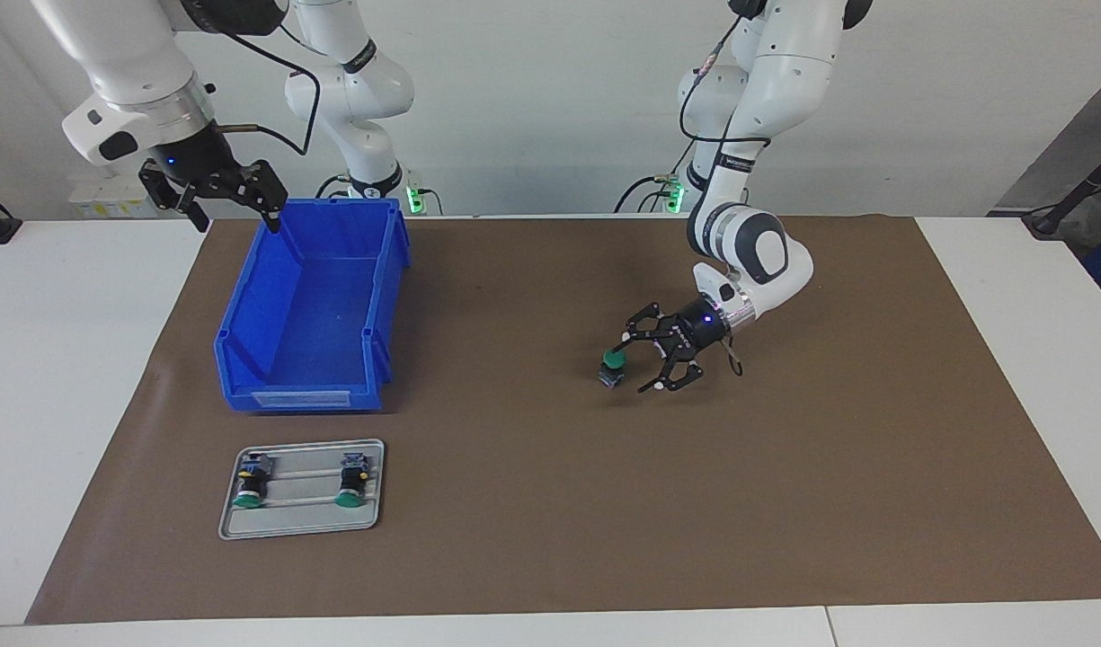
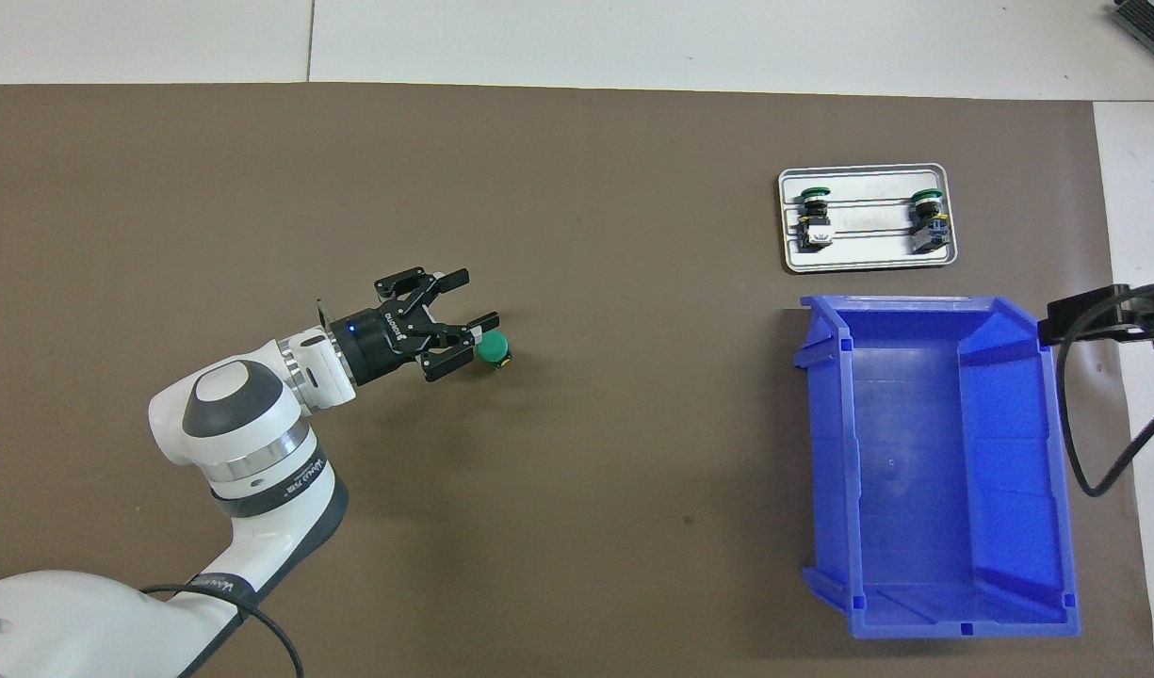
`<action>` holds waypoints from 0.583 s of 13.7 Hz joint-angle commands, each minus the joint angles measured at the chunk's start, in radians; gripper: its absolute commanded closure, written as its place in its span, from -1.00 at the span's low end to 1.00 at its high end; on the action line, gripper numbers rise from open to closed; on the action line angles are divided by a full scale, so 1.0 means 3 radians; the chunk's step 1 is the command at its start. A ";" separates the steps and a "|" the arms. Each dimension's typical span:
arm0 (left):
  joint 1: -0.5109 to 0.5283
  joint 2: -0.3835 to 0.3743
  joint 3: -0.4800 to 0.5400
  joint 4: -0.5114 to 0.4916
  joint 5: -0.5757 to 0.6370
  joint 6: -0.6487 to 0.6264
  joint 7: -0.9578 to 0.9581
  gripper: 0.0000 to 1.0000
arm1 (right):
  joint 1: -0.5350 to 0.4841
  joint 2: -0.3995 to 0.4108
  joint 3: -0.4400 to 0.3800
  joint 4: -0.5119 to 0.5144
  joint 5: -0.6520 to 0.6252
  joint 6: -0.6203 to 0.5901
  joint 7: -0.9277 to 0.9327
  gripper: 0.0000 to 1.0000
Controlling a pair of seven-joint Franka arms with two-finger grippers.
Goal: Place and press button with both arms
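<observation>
A button [image 1: 614, 367] with a green cap stands cap up on the brown mat [image 1: 550, 503], in the middle of the table toward the left arm's end. My left gripper [image 1: 642, 363] reaches low over the mat, open. One of its fingertips [image 1: 625, 340] is at the cap's edge and the other is off to the side, so the button is not between them. From overhead the button [image 2: 492, 349] sits just off the left gripper [image 2: 471, 311]. My right gripper [image 1: 235, 216] waits open in the air over the blue bin's corner; only its edge shows overhead [image 2: 1099, 315].
An empty blue bin [image 1: 235, 323] stands at the right arm's end of the mat. A grey tray [image 1: 300, 523], farther from the robots than the bin, holds two more green-capped buttons [image 1: 248, 485] [image 1: 351, 483] lying on their sides.
</observation>
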 commanded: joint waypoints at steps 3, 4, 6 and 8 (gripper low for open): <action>-0.0224 -0.0453 0.0006 -0.0012 -0.0048 0.0647 -0.0584 -0.58 | -0.0007 -0.0075 0.0005 -0.0069 0.0059 -0.0026 0.0055 -1.00; -0.0259 -0.0489 0.0006 -0.0007 -0.0048 0.0738 -0.0605 -0.58 | -0.0007 -0.0075 0.0005 -0.0069 0.0059 -0.0026 0.0055 -1.00; -0.0392 -0.0561 0.0001 0.0039 -0.0048 0.1075 -0.0702 -0.58 | -0.0007 -0.0075 0.0005 -0.0069 0.0059 -0.0026 0.0055 -1.00; -0.0550 -0.0566 0.0000 0.0146 -0.0048 0.1412 -0.0814 -0.58 | -0.0007 -0.0075 0.0005 -0.0069 0.0059 -0.0026 0.0055 -1.00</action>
